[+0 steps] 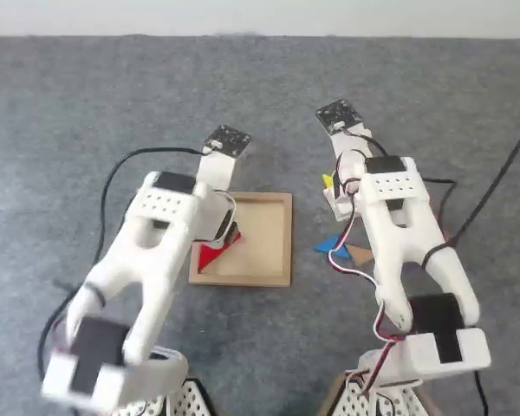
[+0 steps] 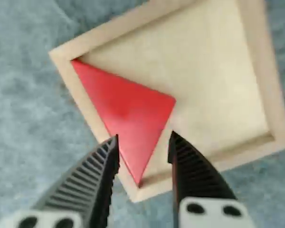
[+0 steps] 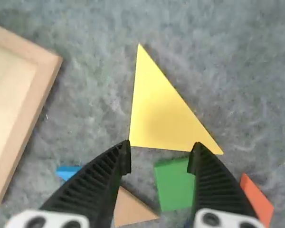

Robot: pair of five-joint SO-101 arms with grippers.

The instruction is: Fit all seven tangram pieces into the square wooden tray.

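Lying flat, red triangle [image 2: 128, 114] runs lengthwise along tray [image 2: 263, 71] wall.

A robotics lab or hobby test bench, seen from above: two white plastic robot arms, the left arm [image 1: 147, 260] and the right arm [image 1: 407, 234], stand side by side at the near edge of a table [image 1: 69, 104] covered in grey felt-like cloth. Black cables [image 1: 501, 172] trail loose across the cloth, and small dark boards [image 1: 226, 141] sit at the arms' wrists. A plain pale wall [image 1: 260, 16] closes the far side, and a wooden tray [image 1: 273, 260] lies on the cloth with flat coloured shapes [image 1: 328, 245] beside it.
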